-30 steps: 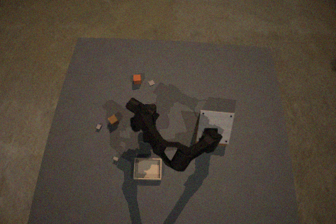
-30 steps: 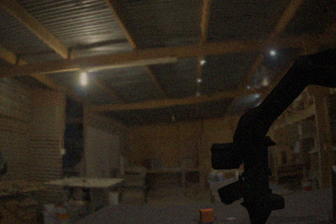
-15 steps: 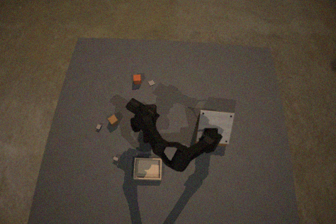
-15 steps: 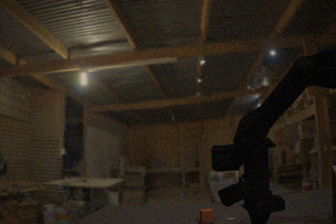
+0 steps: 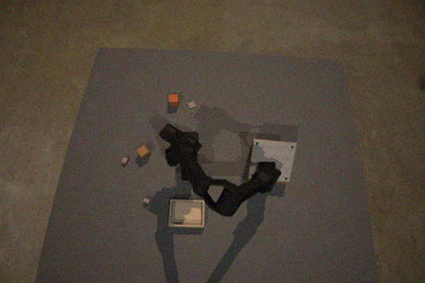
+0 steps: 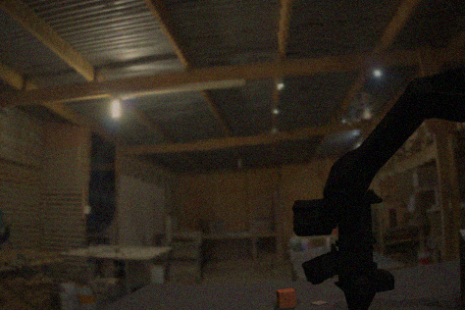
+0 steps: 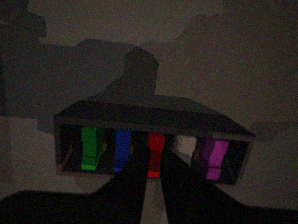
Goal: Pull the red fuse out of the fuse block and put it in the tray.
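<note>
The gripper is clamping the red fuse, its two dark fingers converging on the fuse's lower part in the wrist view. The red fuse is sitting in the middle slot of the dark fuse block, with a blue fuse and a green fuse in the slots on one side and a pale fuse and a purple fuse on the other. Seen from the top, the arm is bending over the grey mat, and the tray is lying near its elbow, apart from the block. An orange cube and a lighter orange cube are resting farther off on the mat.
</note>
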{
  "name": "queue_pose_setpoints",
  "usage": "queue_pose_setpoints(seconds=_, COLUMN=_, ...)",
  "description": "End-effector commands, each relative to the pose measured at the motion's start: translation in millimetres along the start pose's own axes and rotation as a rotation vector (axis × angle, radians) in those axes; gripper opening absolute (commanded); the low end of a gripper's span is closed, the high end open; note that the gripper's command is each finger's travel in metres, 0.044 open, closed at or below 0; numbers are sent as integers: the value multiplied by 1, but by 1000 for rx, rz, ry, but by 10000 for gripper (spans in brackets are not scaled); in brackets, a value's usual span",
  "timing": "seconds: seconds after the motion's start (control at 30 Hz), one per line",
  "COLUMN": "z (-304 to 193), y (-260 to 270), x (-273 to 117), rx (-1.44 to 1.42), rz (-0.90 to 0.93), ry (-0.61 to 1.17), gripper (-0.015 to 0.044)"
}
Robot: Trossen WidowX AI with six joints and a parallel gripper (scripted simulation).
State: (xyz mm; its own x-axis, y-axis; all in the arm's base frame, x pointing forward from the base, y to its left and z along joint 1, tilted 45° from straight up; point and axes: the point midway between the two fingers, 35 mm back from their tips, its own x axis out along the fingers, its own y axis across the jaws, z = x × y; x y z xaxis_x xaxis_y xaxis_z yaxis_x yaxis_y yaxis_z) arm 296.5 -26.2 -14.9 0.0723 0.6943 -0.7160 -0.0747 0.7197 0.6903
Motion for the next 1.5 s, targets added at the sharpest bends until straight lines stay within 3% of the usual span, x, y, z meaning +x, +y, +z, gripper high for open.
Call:
queue_pose_setpoints(seconds=0.0, z=1, y=0, x=-2, rx=-6, rz=-3, ry=-1, gripper=0)
queue_pose_setpoints(seconds=1.47, z=1, y=0, x=-24, rx=-2, rz=-2, ry=-1, gripper=0)
